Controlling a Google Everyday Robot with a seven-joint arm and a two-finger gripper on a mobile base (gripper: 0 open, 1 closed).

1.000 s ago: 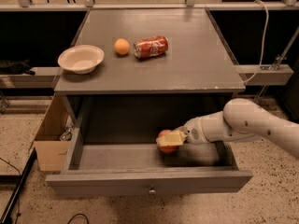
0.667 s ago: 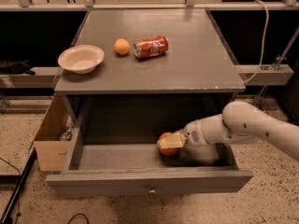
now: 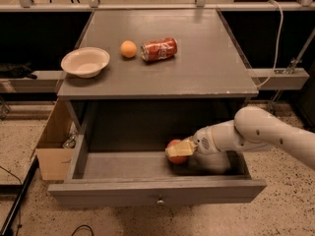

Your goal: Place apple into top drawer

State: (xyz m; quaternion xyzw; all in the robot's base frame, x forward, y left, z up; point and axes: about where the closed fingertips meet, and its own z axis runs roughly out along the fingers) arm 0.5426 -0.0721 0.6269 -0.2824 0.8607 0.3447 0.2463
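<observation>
The top drawer is pulled open below the grey table top, its small knob at the middle of the front panel. My gripper reaches in from the right, low inside the drawer near its middle. Its pale fingers are opening around the red apple. The apple sits at or just above the drawer floor; I cannot tell whether it touches. The fingers hide most of the apple.
On the table top lie a white bowl at the left, a small orange fruit and a red soda can on its side. A cardboard box stands on the floor left of the drawer.
My gripper with the apple has sunk very slightly inside the drawer, and its fingers have begun to open. Otherwise nothing has moved.
</observation>
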